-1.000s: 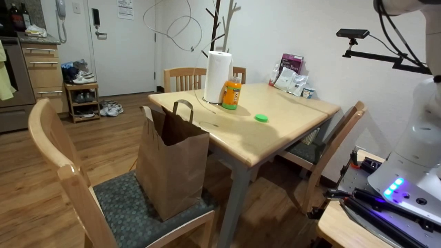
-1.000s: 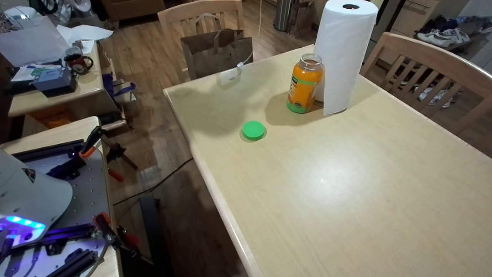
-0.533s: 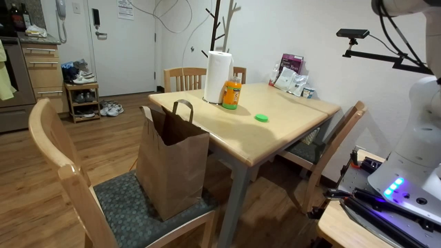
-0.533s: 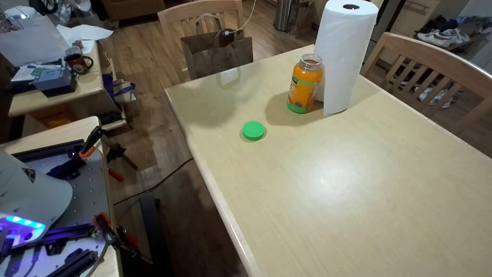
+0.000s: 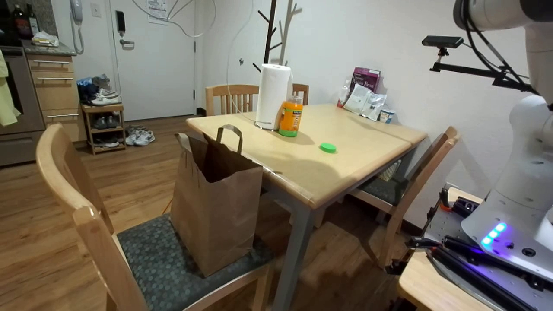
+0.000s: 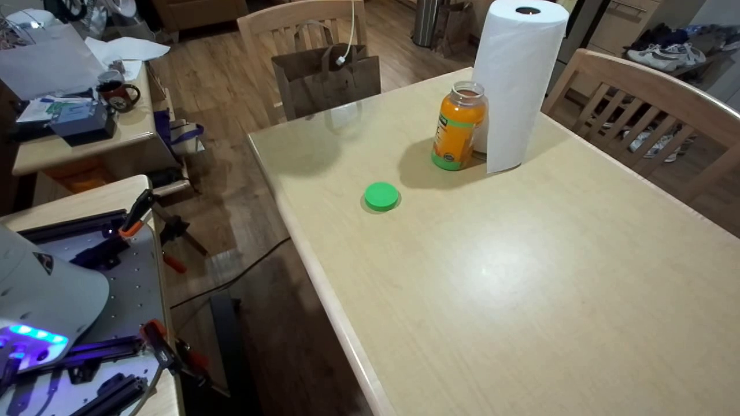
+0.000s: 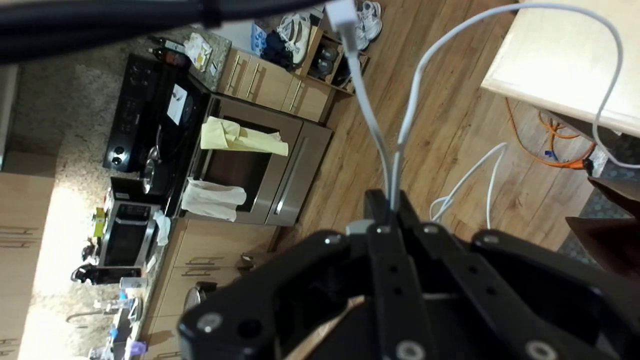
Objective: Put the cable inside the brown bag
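The cable is thin and white. In the wrist view the cable (image 7: 411, 102) runs out of my fingertips in two strands, one ending in a white plug (image 7: 342, 15). My gripper (image 7: 387, 202) is shut on it; the gripper is outside both exterior views. Loops of the cable (image 5: 190, 35) hang high in an exterior view. Its lower end (image 6: 351, 29) hangs in line with the bag in an exterior view; I cannot tell its depth. The brown paper bag (image 5: 216, 216) stands upright and open on a chair, also in view (image 6: 358, 78), and at the wrist view's right edge (image 7: 607, 240).
The chair (image 5: 151, 259) stands against the table (image 5: 293, 172). On the table are a paper towel roll (image 5: 273, 97), an orange bottle (image 5: 290, 116) and a green lid (image 5: 328, 148). A coat rack (image 5: 270, 34) stands behind. An orange cord (image 7: 530, 155) lies on the floor.
The cable loops have moved left in an exterior view. The hanging plug has swung from above the table edge to in line with the bag. The arm has shifted slightly left.
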Controlling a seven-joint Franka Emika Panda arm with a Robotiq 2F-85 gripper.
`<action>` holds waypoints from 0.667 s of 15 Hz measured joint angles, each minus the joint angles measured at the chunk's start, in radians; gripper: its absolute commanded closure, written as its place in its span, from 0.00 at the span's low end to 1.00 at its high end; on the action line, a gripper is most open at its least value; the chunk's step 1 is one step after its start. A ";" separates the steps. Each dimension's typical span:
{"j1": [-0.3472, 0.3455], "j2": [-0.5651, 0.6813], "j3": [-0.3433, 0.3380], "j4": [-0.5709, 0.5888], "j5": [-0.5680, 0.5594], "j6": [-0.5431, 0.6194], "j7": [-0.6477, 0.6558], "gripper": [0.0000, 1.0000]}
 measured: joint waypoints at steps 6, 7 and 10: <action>0.084 0.057 -0.042 0.065 -0.010 0.011 -0.035 0.99; 0.101 0.058 -0.060 0.066 -0.010 0.014 -0.035 0.99; 0.141 0.059 -0.098 0.076 -0.010 0.019 -0.035 0.99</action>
